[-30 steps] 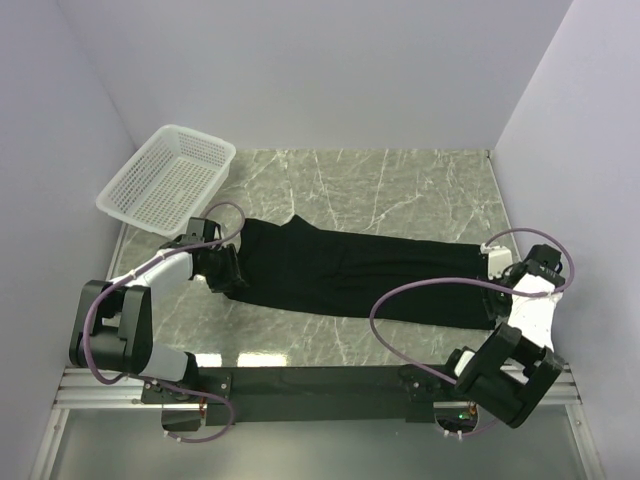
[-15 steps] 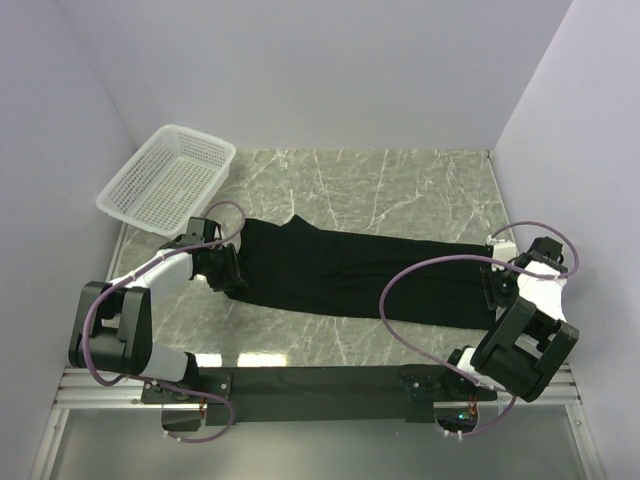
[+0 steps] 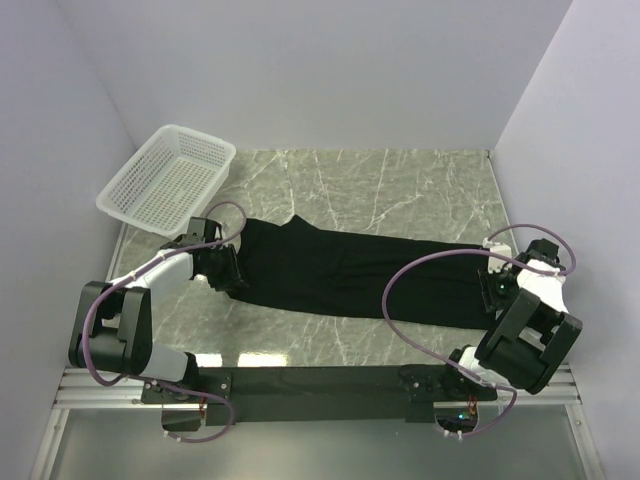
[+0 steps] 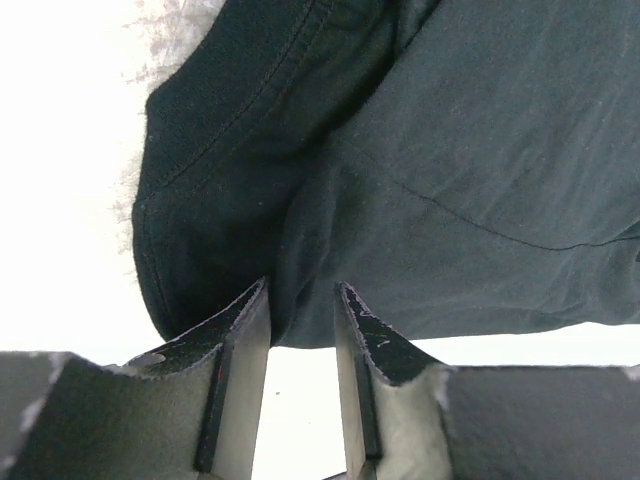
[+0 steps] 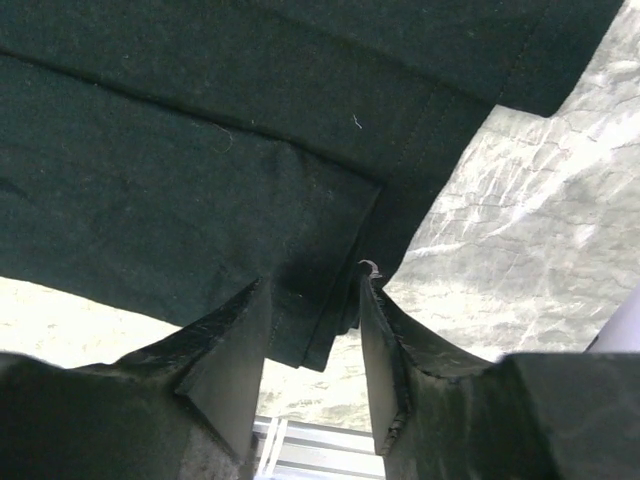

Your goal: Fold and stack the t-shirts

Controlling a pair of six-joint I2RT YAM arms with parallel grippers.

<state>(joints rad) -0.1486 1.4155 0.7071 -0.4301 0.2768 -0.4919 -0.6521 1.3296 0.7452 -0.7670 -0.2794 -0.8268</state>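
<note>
A black t-shirt, folded into a long strip, lies across the marble table from left to right. My left gripper sits low at the strip's left end. In the left wrist view its jaws stand open by a narrow gap, straddling the near hem of the t-shirt. My right gripper is at the strip's right end. In the right wrist view it is open, with the layered corner of the t-shirt lying between the fingertips.
A white mesh basket stands at the back left, close to the left wall. Bare marble table stretches behind the shirt. Walls close in on both sides. The metal rail with the arm bases runs along the near edge.
My right arm has swung, bringing its gripper a little farther back along the shirt's right end; its cable has shifted. The left arm and the shirt lie as before.
</note>
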